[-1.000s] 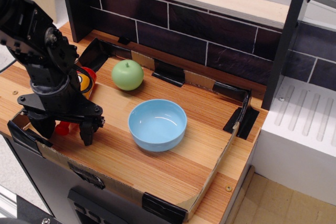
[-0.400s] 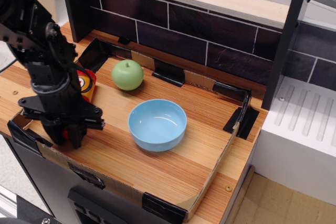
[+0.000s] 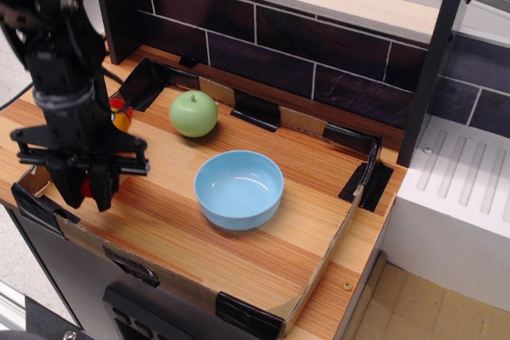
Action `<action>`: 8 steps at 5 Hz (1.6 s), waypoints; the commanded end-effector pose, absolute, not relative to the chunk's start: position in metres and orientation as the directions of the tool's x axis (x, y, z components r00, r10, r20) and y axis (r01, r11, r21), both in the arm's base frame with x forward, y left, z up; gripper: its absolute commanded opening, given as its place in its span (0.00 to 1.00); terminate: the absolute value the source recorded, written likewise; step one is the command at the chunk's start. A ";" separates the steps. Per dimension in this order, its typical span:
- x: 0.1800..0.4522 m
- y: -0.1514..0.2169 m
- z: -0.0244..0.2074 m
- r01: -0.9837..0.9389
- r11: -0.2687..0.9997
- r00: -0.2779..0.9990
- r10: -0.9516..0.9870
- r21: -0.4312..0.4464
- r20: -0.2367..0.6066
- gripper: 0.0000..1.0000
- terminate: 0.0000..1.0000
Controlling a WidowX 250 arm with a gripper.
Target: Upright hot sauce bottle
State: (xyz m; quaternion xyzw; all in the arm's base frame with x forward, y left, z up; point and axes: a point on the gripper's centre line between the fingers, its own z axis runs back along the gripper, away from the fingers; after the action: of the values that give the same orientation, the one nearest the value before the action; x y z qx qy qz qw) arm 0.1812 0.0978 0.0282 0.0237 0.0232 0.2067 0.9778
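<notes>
— Jaws closing in, is that what the arm is doing? A second ago they were spread wide, straddling the red cap low on the tabletop.

— Yes. The gripper is now pinching together around something red, very likely the cap end of the hot sauce bottle, and the whole arm is rising and drifting toward the left edge. The jaws are clamped on the bottle, judging by the red showing between them.

— So what is that meaning for the task?

— The bottle is apparently being levered up by its cap, though most of it is hiding behind the black arm. Only a bit of its orange label and red body is peeking out, left of the green apple. Whether it is tilting or near vertical cannot be told.

— And the rest, biggest first?

— The tabletop is showing striped, varnished wood grain, edged with a low cardboard rim and black tape. The blue bowl is sitting round, smooth and glossy, empty, well apart from the arm. The apple is looking matte and rounded. The bottle is gleaming like slick plastic, so the grip may be slipping.
</notes>
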 end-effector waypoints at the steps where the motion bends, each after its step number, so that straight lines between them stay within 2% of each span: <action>1: 0.175 0.083 0.072 -0.374 0.925 0.882 0.376 0.067 -0.283 0.00 0.00; 2: 0.172 0.072 0.087 -0.379 0.925 0.831 0.350 0.020 -0.433 0.00 0.00; 3: 0.172 0.068 0.092 -0.414 0.910 0.756 0.341 -0.005 -0.559 0.00 0.00; 5: 0.169 0.064 0.094 -0.491 0.871 0.586 0.307 -0.027 -0.750 0.00 0.00; 6: 0.174 0.059 0.105 -0.579 0.813 0.440 0.254 -0.056 -0.862 0.00 0.00; 8: 0.177 0.055 0.100 -0.597 0.790 0.424 0.163 -0.139 -0.891 0.00 0.00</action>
State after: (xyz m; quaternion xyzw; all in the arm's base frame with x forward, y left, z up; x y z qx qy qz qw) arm 0.1703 0.0481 0.0938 -0.2270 0.4955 0.2328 0.8055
